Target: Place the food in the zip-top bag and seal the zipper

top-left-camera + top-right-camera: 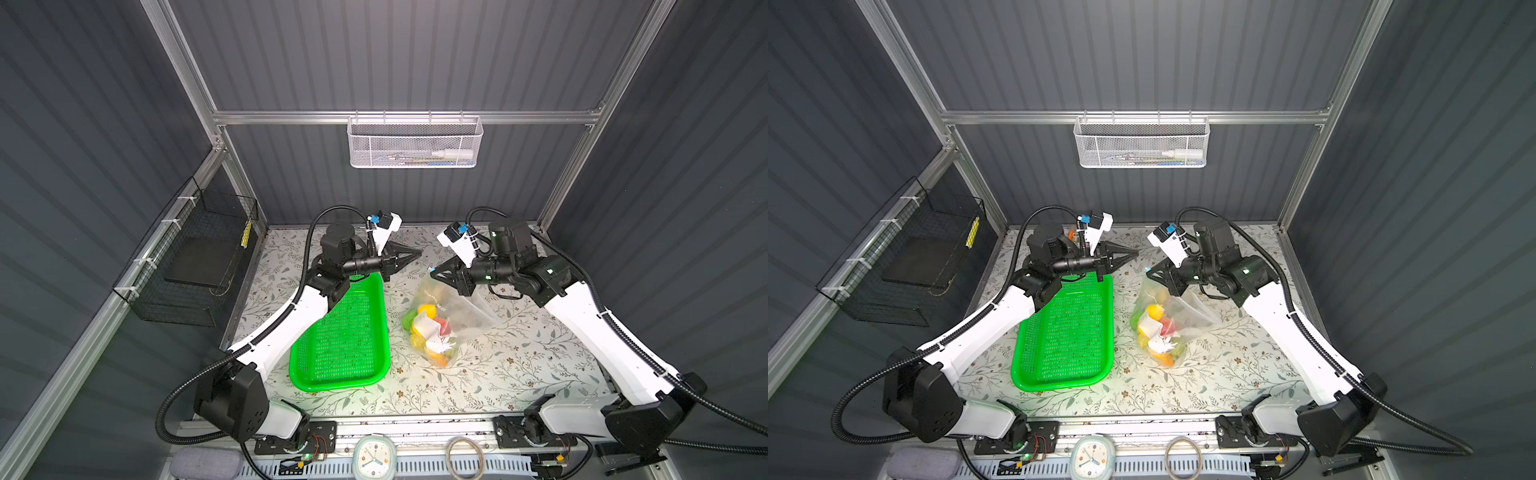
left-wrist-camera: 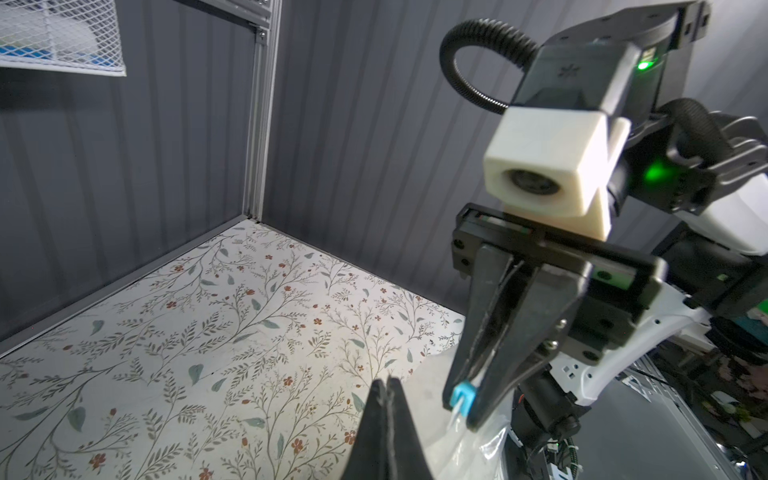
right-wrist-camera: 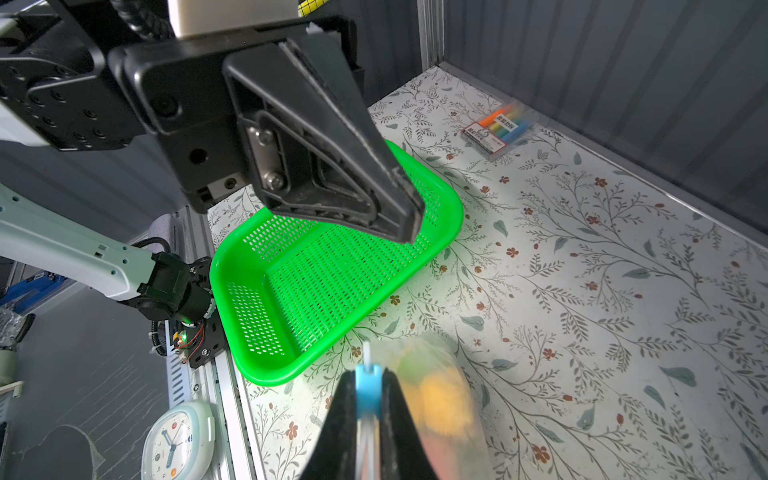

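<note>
The right hand (image 3: 368,376) pinches the light-blue slider tab (image 3: 368,392) of the zipper (image 3: 367,352), one finger closed on each side of the tab. The left wrist view shows the same pinch from in front. The tab is held up off the counter (image 1: 519,374). From it the zip-top bag (image 1: 461,309) slopes down toward the front, its mouth end raised and its lower end resting on the floral surface. I cannot tell whether the zipper is closed along its whole length. The food (image 1: 427,309) is inside the bag, bunched at the lower end. Yellow, red, green and orange pieces show through the clear plastic, partly behind the white label patch (image 1: 426,326).

The left hand (image 1: 417,252) is pressed together with nothing between its fingers. It hangs in the air just past the far end of the green tray (image 1: 340,385), pointing toward the right hand and apart from both the bag and the tab.

The tray lies on the counter to the left of the bag, near it but not touching. In the right wrist view a marker pack (image 3: 498,129) lies on the counter by the wall. A white mesh basket (image 1: 413,141) hangs on the back wall and a black wire basket (image 1: 195,257) on the left wall.
</note>
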